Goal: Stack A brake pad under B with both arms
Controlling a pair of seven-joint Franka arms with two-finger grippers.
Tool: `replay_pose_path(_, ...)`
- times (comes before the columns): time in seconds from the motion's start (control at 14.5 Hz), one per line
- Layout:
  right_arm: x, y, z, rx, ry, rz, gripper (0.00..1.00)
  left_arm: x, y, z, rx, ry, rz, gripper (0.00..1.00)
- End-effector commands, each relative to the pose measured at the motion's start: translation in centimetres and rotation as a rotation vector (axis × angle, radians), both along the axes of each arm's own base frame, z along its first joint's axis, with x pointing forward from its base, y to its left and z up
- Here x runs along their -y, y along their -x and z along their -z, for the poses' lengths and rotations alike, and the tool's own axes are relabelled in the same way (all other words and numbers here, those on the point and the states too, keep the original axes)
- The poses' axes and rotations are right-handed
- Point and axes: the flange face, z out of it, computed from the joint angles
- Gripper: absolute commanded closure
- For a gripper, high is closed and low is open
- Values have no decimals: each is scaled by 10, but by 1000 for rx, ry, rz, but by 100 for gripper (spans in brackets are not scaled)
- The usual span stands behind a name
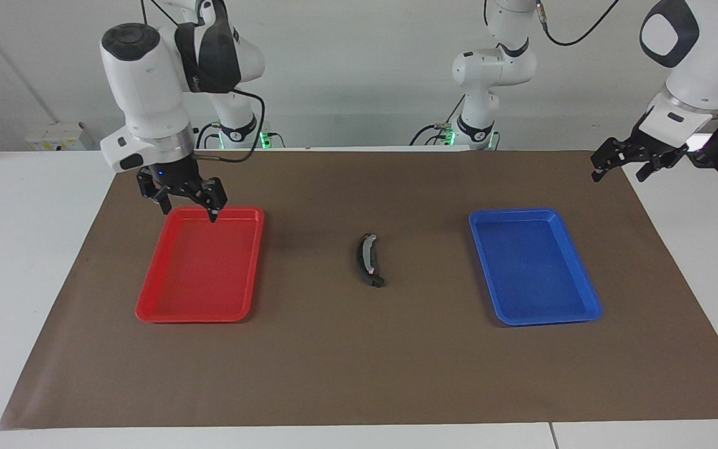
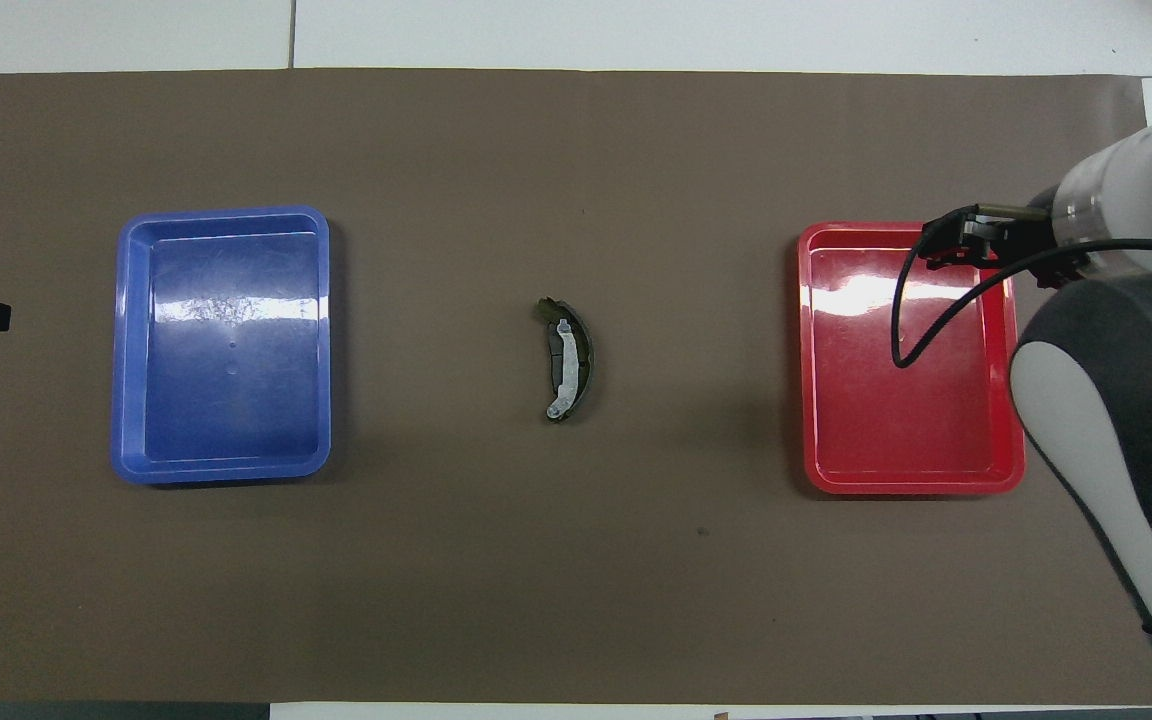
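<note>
B (image 1: pixel 368 259) is a long, dark crescent with a silvery inner strip, and it lies alone on the brown mat midway between the two trays; the overhead view shows B (image 2: pixel 567 361) clear of both arms. The A brake pad is hidden; nothing separate shows beside B. My right gripper (image 1: pixel 189 212) hangs open and empty above the red tray (image 1: pixel 147 310), over the tray's side farthest from the robots. My left gripper (image 1: pixel 619 173) waits open and empty in the air over the mat's edge at the left arm's end of the table.
An empty blue tray (image 1: pixel 591 312) lies on the mat toward the left arm's end, and the blue tray (image 2: pixel 122 350) also shows in the overhead view. The red tray (image 2: pixel 806 400) is empty too. The brown mat (image 1: pixel 359 374) covers most of the white table.
</note>
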Motion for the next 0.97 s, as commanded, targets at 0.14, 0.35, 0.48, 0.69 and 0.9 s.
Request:
replay_pose_path(0.14, 39, 33, -37, -89, -47, -9, 0, -2, 6, -4, -3, -13, -11, 0)
replay_pose_path(0.35, 67, 32, -54, -112, -44, -34, 0, -2, 6, -4, -3, -13, -11, 0)
replay_pose_path(0.48, 65, 30, -55, -101, -41, -35, 0, -2, 6, -4, -3, -13, -11, 0)
replay_pose_path(0.69, 56, 33, -51, -108, -37, -49, 0, -2, 6, -4, -3, -13, -11, 0)
replay_pose_path(0.9, 61, 32, -51, -105, -41, -45, 0, -2, 6, -4, -3, -13, -11, 0)
